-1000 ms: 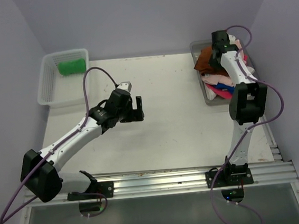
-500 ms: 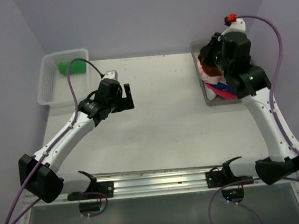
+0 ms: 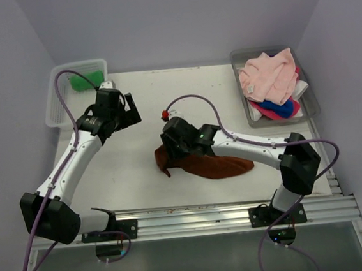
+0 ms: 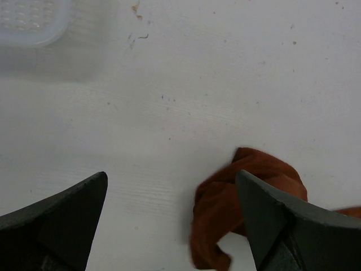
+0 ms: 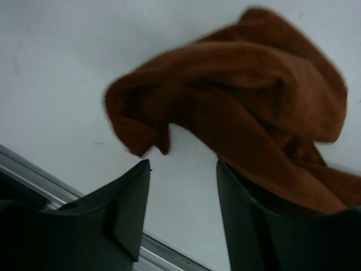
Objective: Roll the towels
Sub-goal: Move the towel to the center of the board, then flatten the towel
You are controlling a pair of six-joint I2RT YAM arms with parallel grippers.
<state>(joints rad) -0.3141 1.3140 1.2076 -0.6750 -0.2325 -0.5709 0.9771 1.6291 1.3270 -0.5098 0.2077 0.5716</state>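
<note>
**Brown towel down mid-table, both grippers apart, nothing held**

Right arm reaches in low from the rail (image 3: 195, 217) across the table (image 3: 196, 95). The right gripper (image 5: 183, 166) sits over the left end of the rust-brown towel (image 5: 242, 96), fingers apart with bare table showing between them, so not clamped on anything. The towel lies crumpled just ahead of those fingertips and trails off to the gripper's right. The right finger overlaps the cloth in the wrist view; can't tell if it's touching.

Left gripper (image 4: 172, 176) hangs above the table further back, fingers spread wide, empty. The bunched end of the brown towel lies below it on its right-finger side, apart from it.

Just beyond the left gripper, on its left: white mesh basket (image 3: 59, 105) with a green towel (image 3: 87, 79) inside.

Well off to the right gripper's right, at the far edge: grey tray (image 3: 306, 98) holding a heap, with the pink towel (image 3: 268, 76) on top, the blue towel (image 3: 274, 108) under it and the white towel (image 3: 301, 88) at the side.
</note>
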